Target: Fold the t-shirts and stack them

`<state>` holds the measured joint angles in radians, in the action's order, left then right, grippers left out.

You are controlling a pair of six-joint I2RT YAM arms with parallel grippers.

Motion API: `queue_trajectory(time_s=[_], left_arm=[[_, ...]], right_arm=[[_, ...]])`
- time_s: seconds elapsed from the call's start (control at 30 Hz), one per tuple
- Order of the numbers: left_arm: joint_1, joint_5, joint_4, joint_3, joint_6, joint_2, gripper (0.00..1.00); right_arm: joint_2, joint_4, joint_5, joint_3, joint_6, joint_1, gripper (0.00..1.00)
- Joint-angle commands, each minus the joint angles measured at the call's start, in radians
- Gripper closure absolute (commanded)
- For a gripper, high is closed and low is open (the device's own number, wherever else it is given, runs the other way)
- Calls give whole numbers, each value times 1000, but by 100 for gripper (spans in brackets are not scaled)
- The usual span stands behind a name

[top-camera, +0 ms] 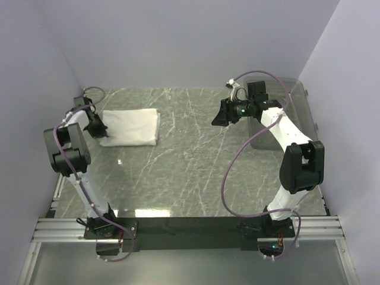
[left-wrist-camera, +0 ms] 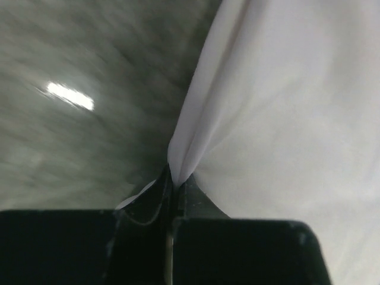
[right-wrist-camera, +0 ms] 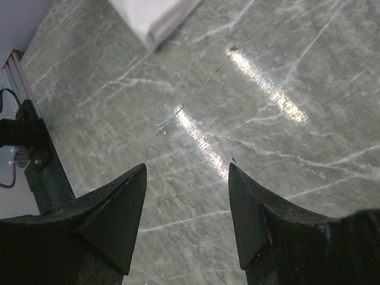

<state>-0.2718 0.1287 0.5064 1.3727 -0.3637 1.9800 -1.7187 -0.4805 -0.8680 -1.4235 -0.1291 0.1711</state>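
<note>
The white t-shirt [top-camera: 132, 126] lies folded into a rectangle at the far left of the marble table; its red print is hidden. My left gripper [top-camera: 98, 126] is at the shirt's left edge, shut on a pinch of the white cloth [left-wrist-camera: 279, 113], which rises between its fingertips [left-wrist-camera: 173, 172]. My right gripper [top-camera: 217, 117] hangs open and empty above the table's middle right, far from the shirt. A corner of the folded shirt [right-wrist-camera: 155, 16] shows at the top of the right wrist view, beyond the open fingers [right-wrist-camera: 185, 168].
A clear grey plastic bin [top-camera: 291, 110] stands at the far right behind my right arm. White walls close in the table on the left, back and right. The metal rail [top-camera: 178, 228] with the arm bases runs along the near edge.
</note>
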Motion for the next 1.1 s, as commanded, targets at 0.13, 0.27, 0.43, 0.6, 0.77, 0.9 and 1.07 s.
queue_trajectory(time_s=[0.13,0.27,0.43,0.6,0.77,0.9,1.07], left_arm=[[-70,-283,205,365,98,213,96],[-96,-374,254,477,97,256,81],[-113,-313,227,480,101,171,51],[-107,-271,149,350,100,-88,44],[-107,-137,14,16,106,-505,35],[-110,-83,-80,-217,56,-835,5],[-110,81,-66,-379,-53,-1112,1]], right_arm=[[33,26,-55,21,-30,-5,36],[30,10,-48,20,-52,-4,36],[27,-39,-8,9,-104,-1,36],[51,-89,67,15,-179,2,36],[137,-121,240,54,-248,5,35],[250,-51,495,126,-204,2,30],[389,60,791,210,-88,-16,24]])
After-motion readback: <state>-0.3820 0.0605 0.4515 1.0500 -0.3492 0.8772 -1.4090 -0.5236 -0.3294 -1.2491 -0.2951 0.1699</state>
